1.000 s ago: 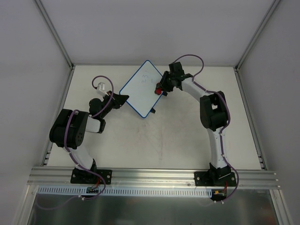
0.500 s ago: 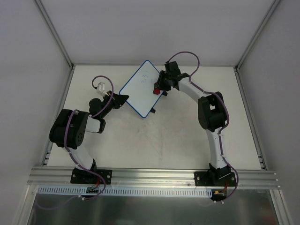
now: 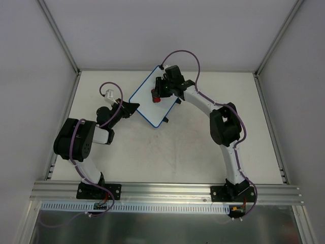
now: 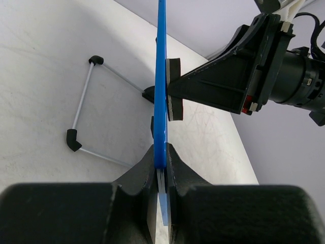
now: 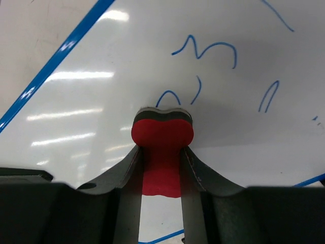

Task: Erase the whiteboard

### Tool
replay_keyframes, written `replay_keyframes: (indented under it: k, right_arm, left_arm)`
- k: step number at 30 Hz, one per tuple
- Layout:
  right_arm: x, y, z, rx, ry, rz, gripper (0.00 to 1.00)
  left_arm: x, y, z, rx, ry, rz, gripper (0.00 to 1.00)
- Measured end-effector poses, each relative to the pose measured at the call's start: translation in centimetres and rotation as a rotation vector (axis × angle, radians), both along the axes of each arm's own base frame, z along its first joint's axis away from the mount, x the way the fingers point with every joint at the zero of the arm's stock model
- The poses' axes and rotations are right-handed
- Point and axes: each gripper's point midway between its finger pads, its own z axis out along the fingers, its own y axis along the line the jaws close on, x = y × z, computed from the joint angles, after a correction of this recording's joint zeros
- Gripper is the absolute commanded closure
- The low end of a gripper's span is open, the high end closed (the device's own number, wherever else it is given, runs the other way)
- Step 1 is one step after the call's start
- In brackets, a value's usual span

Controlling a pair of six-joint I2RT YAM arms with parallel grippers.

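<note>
The whiteboard (image 3: 148,104), white with a thin blue rim, lies tilted at the back middle of the table. My left gripper (image 3: 133,108) is shut on its left edge; the left wrist view shows the blue rim (image 4: 161,91) edge-on between my jaws. My right gripper (image 3: 157,95) is shut on the red bone-shaped eraser (image 3: 156,98) and presses it on the board's face. In the right wrist view the eraser (image 5: 162,140) sits on the white surface just below blue marker scribbles (image 5: 208,51).
A thin wire stand with black corner caps (image 4: 84,96) lies on the table beyond the board in the left wrist view. Two black tabs (image 3: 166,122) stick out from the board's right edge. Enclosure walls stand at the back and sides.
My right gripper has slid left across the whiteboard with the eraser, from the board's right edge toward its middle. The left arm and the board have not moved.
</note>
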Motion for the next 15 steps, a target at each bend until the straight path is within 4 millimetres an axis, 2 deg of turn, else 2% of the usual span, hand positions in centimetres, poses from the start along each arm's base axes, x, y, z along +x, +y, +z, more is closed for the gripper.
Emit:
replay_keyframes:
  k: [7, 15]
  right_arm:
    - [-1.3, 1.6, 0.7, -0.009, -0.048, 0.092, 1.0]
    - [-1.7, 2.2, 1.1, 0.002, -0.061, 0.126, 1.0]
  left_arm:
    - [0.0, 0.0, 0.0, 0.0, 0.0, 0.0, 1.0]
    - [0.0, 0.0, 0.0, 0.0, 0.001, 0.0, 1.0]
